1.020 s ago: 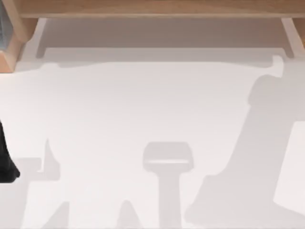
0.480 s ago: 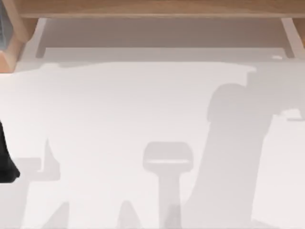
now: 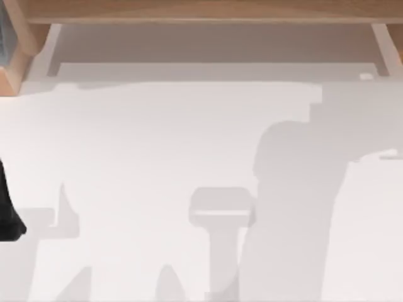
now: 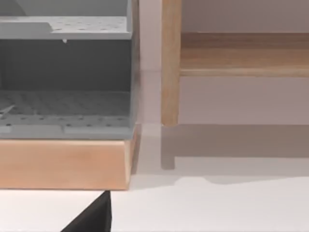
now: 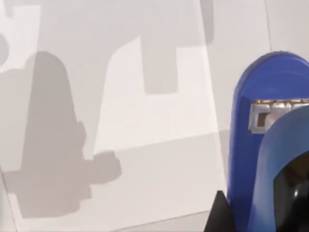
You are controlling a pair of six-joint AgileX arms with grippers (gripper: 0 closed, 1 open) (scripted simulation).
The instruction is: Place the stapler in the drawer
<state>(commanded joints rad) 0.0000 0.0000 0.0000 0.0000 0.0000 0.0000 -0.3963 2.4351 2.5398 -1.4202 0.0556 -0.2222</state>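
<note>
Right pincer apparently holds stapler (image 5: pixel 270 145) close.

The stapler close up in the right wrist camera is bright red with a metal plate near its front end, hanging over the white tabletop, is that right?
Not quite. In the right wrist view the stapler is bright blue, not red. The rest holds: a metal plate sits near its front end, over the white tabletop.

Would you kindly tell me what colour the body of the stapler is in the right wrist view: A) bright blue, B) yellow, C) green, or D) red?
A: in the right wrist view the stapler looms close to the camera with a bright blue body and a silvery metal part set into it, above the white table.
</note>
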